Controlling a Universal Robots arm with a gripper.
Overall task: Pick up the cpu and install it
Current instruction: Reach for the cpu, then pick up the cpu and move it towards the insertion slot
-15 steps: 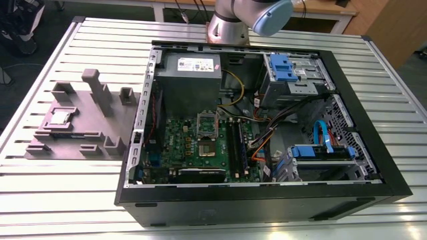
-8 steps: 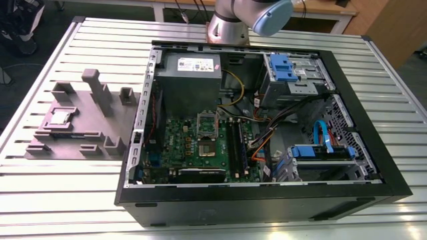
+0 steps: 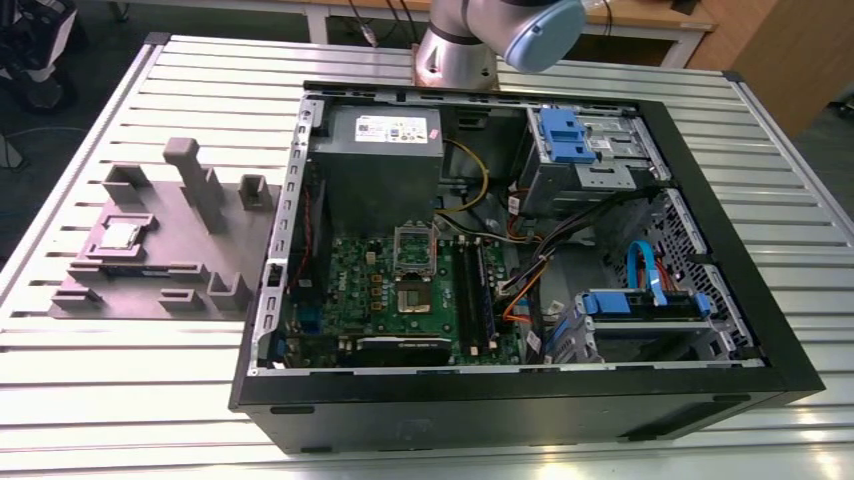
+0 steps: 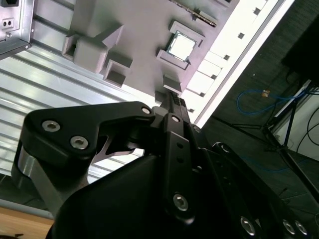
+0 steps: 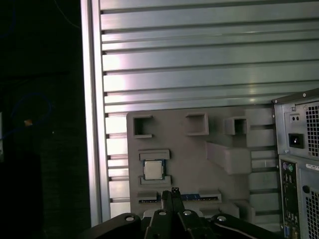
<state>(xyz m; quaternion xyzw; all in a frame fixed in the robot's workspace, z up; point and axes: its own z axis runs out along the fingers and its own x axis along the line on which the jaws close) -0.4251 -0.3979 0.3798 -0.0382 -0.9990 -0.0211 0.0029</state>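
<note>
My fingers point(image 5: 171, 195) are pressed together with nothing between them, and they hang above the bench point(image 5: 199, 59). The cpu point(image 5: 153, 170) lies apart from them, flat and silver side up in a square pocket of the grey fixture point(image 5: 189, 159). In both wrist views a strip of bare fixture separates my fingertips from the chip, so there is no contact. A long narrow board point(image 5: 199, 197) lies in a slot of the same fixture, near the cpu's pocket and closer to my fingertips than the chip is.

In the exterior view the fixture sits on the slatted bench just beside the computer case point(image 3: 534, 420), on the exterior view's left of it. The cpu rests in the part of the fixture away from the case.

The case lies on its side with its panel off. Inside it is a green motherboard point(image 3: 360, 275) with the dark square socket point(image 3: 411, 297) near its middle. Black memory sticks point(image 3: 481, 290) stand just beside the socket, on the exterior view's right. A grey power supply point(image 3: 380, 140) fills one far corner, and a drive cage point(image 3: 574, 140) with blue parts fills the other. Yellow and black cables point(image 3: 641, 265) loop through the open space between them. My arm point(image 3: 467, 45) rises from the bench behind the case.
</note>
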